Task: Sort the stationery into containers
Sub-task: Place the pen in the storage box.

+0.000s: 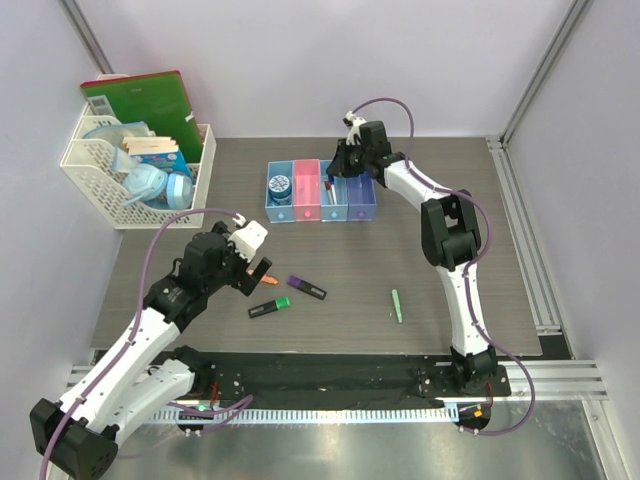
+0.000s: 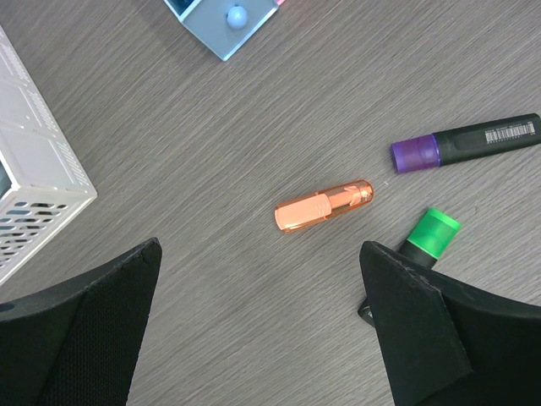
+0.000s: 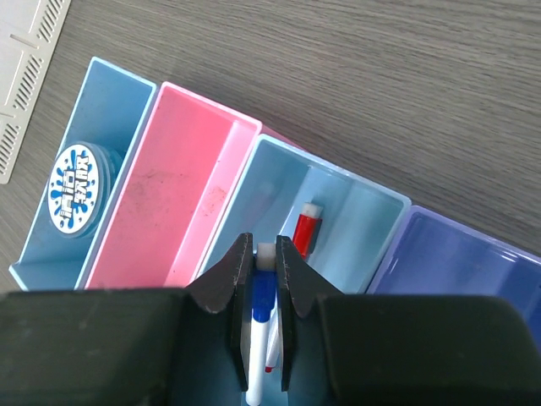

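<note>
- Black fingers of the left gripper stand as wide apart as they go, holding nothing, and hover over the orange highlighter, which lies loose on the table between them
- Trouble there, I'd say: the green highlighter lies just beside one finger, partly hidden by it, so a straight drop could land on it or kick it away; the purple highlighter is near too
- The orange one is round and lies skewed to the jaws, so a squeeze may roll or spin it instead of catching it
- Over at the bins, the right gripper is nearly closed, pinching the blue-capped marker near its cap, over the light blue bin; how high, I can't tell
- The red-capped marker already lies in that bin; dropped from too high, the blue one might bounce off it or tip over the wall into the pink bin
- A knock on that wall could shove the whole joined row, lidded tub and all
- Off alone, the green pen lies on the table, well apart from both arms
</note>
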